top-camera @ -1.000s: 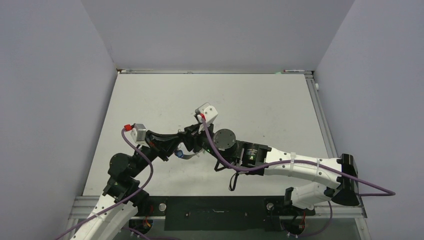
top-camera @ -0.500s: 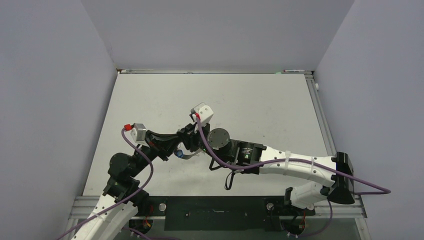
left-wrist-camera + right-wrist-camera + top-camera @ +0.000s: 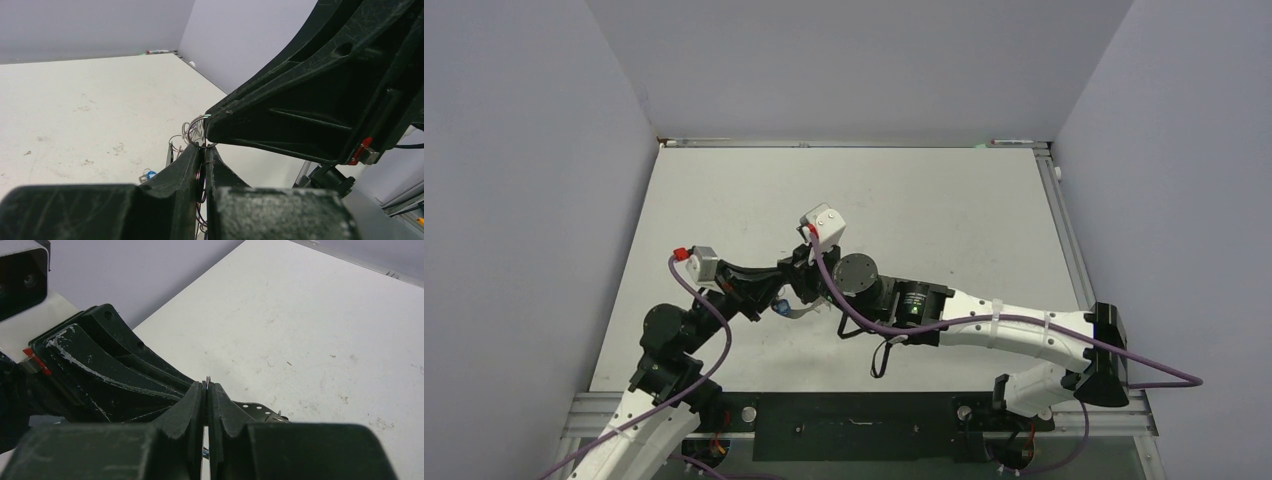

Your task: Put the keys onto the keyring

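Over pale bench (image 3: 944, 200), centre of frame: pinching thin wire of keyring (image 3: 192, 131) with left tool (image 3: 202, 150) and right tool (image 3: 206, 387), both clamped shut. Probably light, springy, slippery; better gripping wire than dangling keys (image 3: 260, 412).

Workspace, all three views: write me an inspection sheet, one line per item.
Surface: pale table, scuffed and speckled.
Job's things: keyring, thin silvery wire loops bunched where the two arms' fingertips meet; keys just below them, one with a blue tag.
Clutter: a marker pen along the table's back edge.
Grippers: left gripper shut, wire running through its pinch; right gripper shut, a thin wire edge showing at its tips, seemingly the keyring too.
Cables: purple cables loop along both arms, away from the fingertips.
Surroundings: plain grey walls on three sides; metal rail along the table's right edge.
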